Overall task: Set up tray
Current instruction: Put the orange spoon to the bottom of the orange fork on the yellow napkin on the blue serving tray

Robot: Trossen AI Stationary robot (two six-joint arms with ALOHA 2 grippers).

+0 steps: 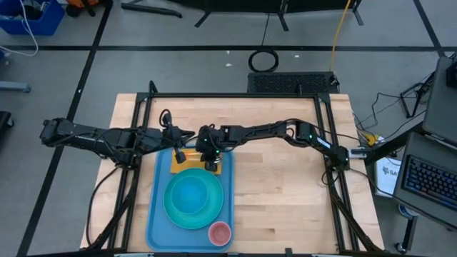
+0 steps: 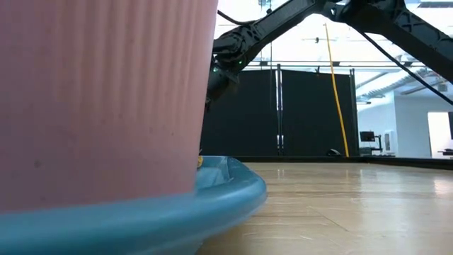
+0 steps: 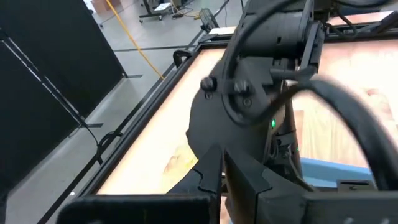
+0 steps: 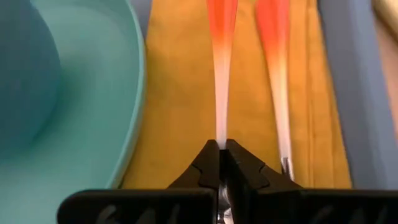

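Observation:
The light-blue tray (image 1: 158,221) lies at the table's near left. On it are a turquoise plate (image 1: 193,207) with a blue bowl, a pink cup (image 1: 219,232) and, at its far end, a yellow napkin (image 4: 168,93). Two thin utensils, pale at one end and orange-red at the other, show over the napkin. One (image 4: 219,74) is in my shut right gripper (image 4: 222,155); the other (image 4: 277,87) lies beside it. My left gripper (image 1: 180,153) hovers shut over the tray's far left corner, close to the right wrist. My right gripper pinches the pale end of one utensil (image 4: 219,134) between its two fingers. The fingers slant down from the table's right and lie along the utensil. The orange-red end reaches out over the napkin. I cannot tell whether it rests there.
The plate's rim (image 4: 134,93) runs close beside the napkin on its near side, and the tray's far rim (image 4: 348,93) on the other. Bare wooden tabletop (image 1: 285,200) spreads to the tray's right. A black frame (image 1: 235,96) borders the table.

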